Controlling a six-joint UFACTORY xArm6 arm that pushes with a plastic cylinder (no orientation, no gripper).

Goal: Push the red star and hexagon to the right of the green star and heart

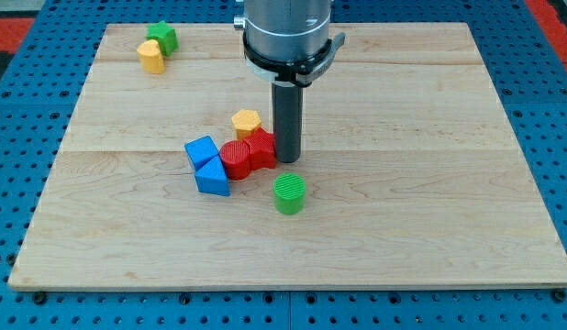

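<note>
At the view's top left corner of the desk you have the target pair: the green star with the yellow heart touching it just below. Well apart from them, near the middle of the board, sits the cluster you are working: a blue cube and a blue triangular block pressed against a red cylinder, which touches the red star; a yellow hexagon rests just above the reds. My tip stands against the red star's right side. This arm carries no gripper, so nothing opens or clamps; it only pushes. A green cylinder lies loose below and right of the tip.

By my judgement you are at the gathering step, with the red star and yellow hexagon still far from their goal. The next move calls for bringing the tip round beneath the red star and yellow hexagon and driving them toward the view's top, shedding the blue blocks and the red cylinder, so they stop to the right of the green star.
</note>
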